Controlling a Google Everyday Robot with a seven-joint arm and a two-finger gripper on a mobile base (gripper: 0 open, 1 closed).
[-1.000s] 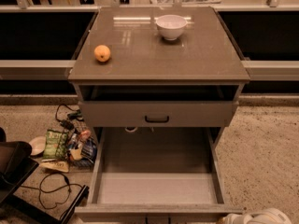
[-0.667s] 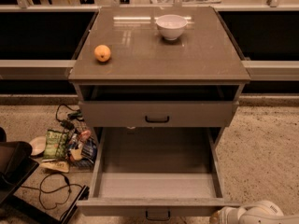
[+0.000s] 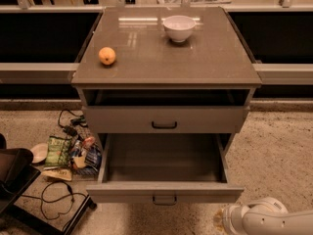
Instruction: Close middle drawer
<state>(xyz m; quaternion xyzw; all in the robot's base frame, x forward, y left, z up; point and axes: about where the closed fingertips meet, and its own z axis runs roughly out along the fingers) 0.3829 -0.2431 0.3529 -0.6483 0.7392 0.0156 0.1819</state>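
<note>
The middle drawer (image 3: 165, 192) of the grey cabinet (image 3: 166, 77) stands pulled out towards me. Its long grey tray is bare, and a small black pull handle (image 3: 165, 199) sits on its flat front. The top drawer (image 3: 164, 119) above it is pushed in. My gripper (image 3: 224, 220) comes in at the bottom right on a white arm (image 3: 266, 219). It is just below the middle drawer's front right corner. No lower drawer shows.
An orange (image 3: 107, 56) and a white bowl (image 3: 179, 27) sit on the cabinet top. Snack bags and cables (image 3: 68, 153) lie on the floor to the left, beside a black object (image 3: 14, 175). Speckled floor lies to the right.
The middle drawer's front has moved back towards the cabinet, so it stands less far out. My white arm has come further into view at the bottom right.
</note>
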